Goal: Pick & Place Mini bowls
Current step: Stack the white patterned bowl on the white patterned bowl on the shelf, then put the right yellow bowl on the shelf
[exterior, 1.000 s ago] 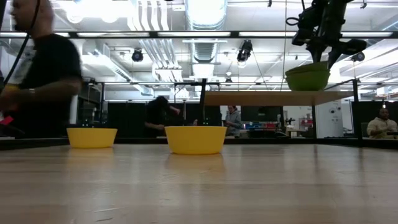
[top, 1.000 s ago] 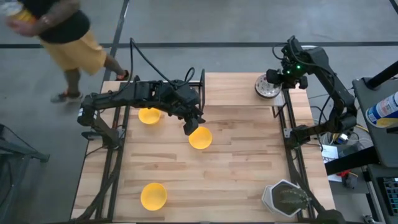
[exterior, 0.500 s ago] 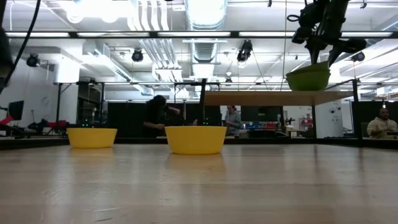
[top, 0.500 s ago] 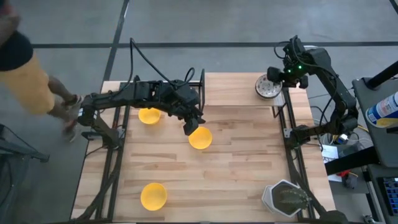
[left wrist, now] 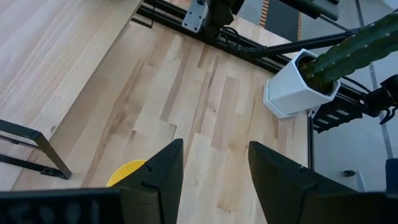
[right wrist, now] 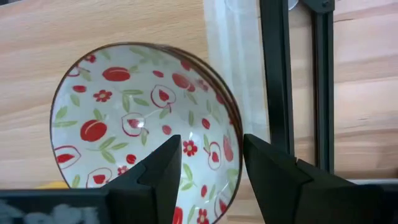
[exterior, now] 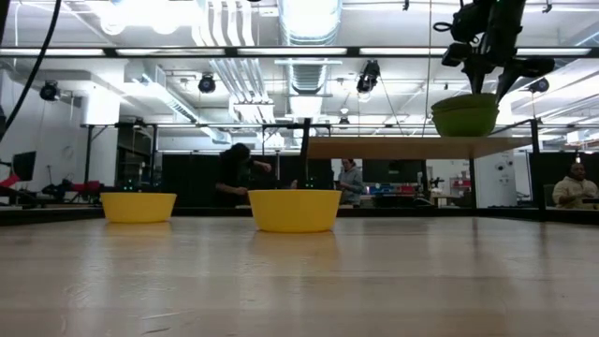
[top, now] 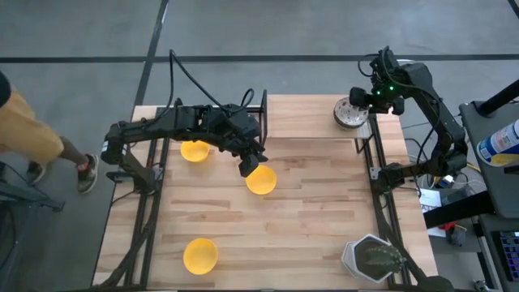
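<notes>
Yellow mini bowls, 3 on table, patterned bowl stack under spread right gripper, left gripper spread

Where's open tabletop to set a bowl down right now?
The widest bare wood lies between the middle yellow bowl, the near-left yellow bowl and the hexagonal planter. The right-centre strip is free too. It is crowded far-left, where the left arm reaches over another yellow bowl.

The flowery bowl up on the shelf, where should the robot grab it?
Grip the patterned bowl by its thin rim, coming straight down from above. It sits upright and open, stacked on others, so one finger probably goes inside, one outside. The right tool hangs over it, open.
</notes>
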Controlling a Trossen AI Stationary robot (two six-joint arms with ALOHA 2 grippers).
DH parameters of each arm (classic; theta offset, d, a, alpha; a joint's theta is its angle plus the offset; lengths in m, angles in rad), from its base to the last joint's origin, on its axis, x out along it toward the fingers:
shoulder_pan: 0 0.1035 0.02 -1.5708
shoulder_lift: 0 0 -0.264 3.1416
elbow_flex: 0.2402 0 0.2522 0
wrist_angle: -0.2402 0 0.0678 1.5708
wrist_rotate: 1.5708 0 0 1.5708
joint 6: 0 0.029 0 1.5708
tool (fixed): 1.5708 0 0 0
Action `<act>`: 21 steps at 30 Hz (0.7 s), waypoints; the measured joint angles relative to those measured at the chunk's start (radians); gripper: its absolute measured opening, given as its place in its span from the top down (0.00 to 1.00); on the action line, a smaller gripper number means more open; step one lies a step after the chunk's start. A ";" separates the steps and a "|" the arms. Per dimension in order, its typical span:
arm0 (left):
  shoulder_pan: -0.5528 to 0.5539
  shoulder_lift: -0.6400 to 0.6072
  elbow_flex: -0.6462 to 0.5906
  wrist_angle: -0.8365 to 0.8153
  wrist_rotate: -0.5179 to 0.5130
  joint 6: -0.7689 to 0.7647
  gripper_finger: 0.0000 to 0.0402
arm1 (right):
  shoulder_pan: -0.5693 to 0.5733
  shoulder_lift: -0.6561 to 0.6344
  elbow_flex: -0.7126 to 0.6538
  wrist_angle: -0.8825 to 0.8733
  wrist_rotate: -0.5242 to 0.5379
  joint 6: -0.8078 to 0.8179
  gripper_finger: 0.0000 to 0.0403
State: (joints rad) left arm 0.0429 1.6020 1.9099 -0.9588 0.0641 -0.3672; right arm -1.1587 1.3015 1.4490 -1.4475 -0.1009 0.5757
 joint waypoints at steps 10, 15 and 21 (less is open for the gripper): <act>0.000 0.000 0.000 0.000 0.000 0.000 0.57 | 0.000 -0.010 -0.001 0.005 0.015 -0.007 0.58; 0.000 0.000 0.000 -0.017 0.000 0.000 0.57 | 0.000 -0.033 0.024 0.011 0.034 -0.016 0.58; 0.000 0.000 0.000 -0.030 -0.001 0.008 0.57 | 0.000 -0.077 0.079 0.018 0.056 -0.025 0.58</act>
State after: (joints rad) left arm 0.0429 1.6020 1.9099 -0.9886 0.0631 -0.3592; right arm -1.1587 1.2249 1.5285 -1.4293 -0.0446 0.5505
